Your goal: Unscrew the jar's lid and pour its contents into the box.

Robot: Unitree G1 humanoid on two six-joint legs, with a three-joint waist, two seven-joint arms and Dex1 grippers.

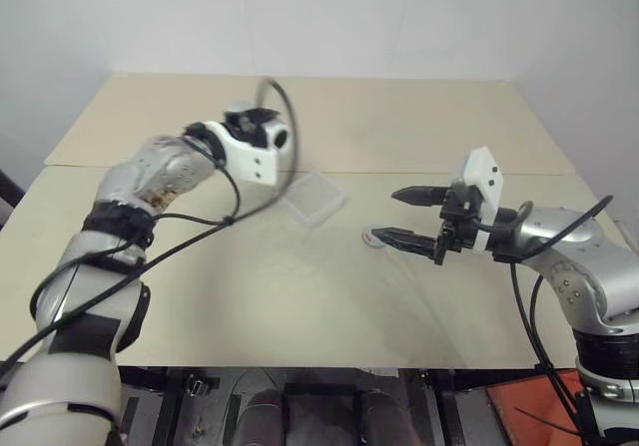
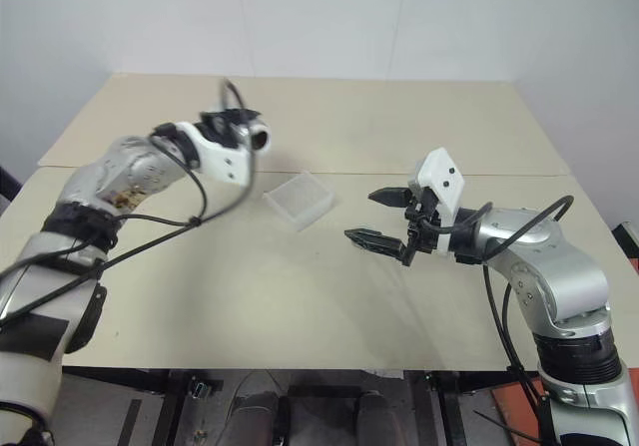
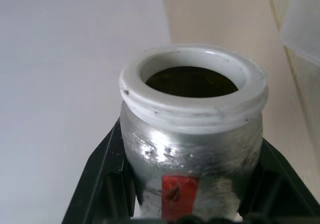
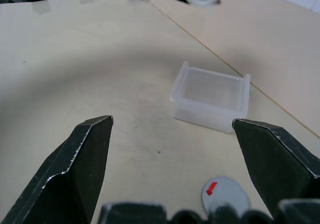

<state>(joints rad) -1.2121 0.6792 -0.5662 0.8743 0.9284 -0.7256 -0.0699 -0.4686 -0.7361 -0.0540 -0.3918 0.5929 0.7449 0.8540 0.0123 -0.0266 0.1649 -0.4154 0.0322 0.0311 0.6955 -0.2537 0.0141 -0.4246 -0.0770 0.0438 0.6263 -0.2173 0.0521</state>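
The left end effector [image 3: 192, 204] was clamped shut on the jar [image 3: 192, 139], its two black fingers [image 3: 107, 184] pressed against the jar's silvery sides just below the white threaded rim. The jar was open, its mouth bare and a dark interior visible; whether any contents remained inside could not be told. It was held tipped over on its side in the air, up and to the left of the box [image 1: 314, 198], with its mouth turned toward the box. The right end effector [image 1: 409, 217] stood spread wide and held nothing, its fingers [image 4: 80, 164] well apart and pointing toward the box from the box's right. The lid [image 4: 225, 196] lay flat on the surface [image 1: 300, 296] just beside the lower finger of the right end effector, near the box and on its right, a red mark showing on its grey top. The box sat upright on the surface between the two arms, clear and shallow; nothing could be made out inside it.
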